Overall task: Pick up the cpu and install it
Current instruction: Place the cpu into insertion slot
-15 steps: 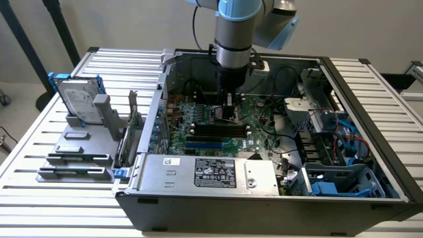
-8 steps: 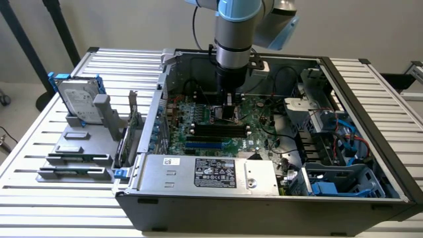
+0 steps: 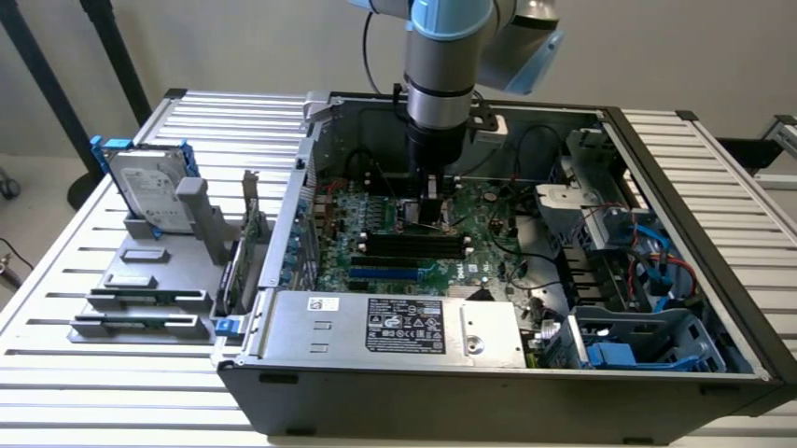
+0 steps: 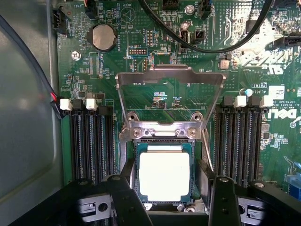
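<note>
The cpu (image 4: 164,181), a flat square chip with a dull silver top, lies flat in the motherboard socket (image 4: 137,155). The socket's metal load plate (image 4: 169,77) stands flipped up behind it. My gripper (image 4: 164,165) hangs low over the socket with its dark fingers (image 4: 126,188) on either side of the chip and a narrow gap at each edge, so it is open. In the exterior view the gripper (image 3: 431,201) reaches down into the open computer case (image 3: 697,369), just above the green motherboard (image 3: 373,210).
Black memory slots (image 4: 91,141) flank the socket, and black cables (image 4: 221,44) loop over the board. A power supply (image 3: 398,322) fills the case front. On the exterior view's left, a hard drive in a blue frame (image 3: 149,191) stands on a grey holder (image 3: 187,271).
</note>
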Controlling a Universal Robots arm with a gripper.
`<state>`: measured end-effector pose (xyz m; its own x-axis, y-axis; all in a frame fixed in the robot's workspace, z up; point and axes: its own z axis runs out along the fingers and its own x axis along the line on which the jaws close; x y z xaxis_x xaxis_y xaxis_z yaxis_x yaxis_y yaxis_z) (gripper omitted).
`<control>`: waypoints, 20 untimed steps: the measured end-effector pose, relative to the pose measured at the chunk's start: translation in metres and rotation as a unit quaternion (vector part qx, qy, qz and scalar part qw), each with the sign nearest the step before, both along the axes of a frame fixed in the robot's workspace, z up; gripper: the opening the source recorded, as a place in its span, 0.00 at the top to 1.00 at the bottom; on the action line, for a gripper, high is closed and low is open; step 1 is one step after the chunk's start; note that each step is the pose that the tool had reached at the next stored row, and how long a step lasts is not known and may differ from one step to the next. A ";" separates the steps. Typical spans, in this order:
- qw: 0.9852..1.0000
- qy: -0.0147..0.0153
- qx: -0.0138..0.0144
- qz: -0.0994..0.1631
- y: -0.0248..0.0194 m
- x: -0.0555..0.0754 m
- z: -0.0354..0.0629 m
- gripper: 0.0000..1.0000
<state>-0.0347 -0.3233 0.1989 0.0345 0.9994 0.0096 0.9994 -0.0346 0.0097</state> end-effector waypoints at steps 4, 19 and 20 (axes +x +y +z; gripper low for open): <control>1.000 0.000 0.000 0.000 0.0000 0.000 0.0058 0.38; 1.000 0.001 0.001 0.000 -0.0005 -0.029 0.0227 0.64; 1.000 0.001 0.001 0.000 -0.0005 -0.033 0.0230 0.70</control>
<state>-0.0682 -0.3238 0.2219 0.0345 0.9993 0.0115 0.9994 -0.0345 0.0076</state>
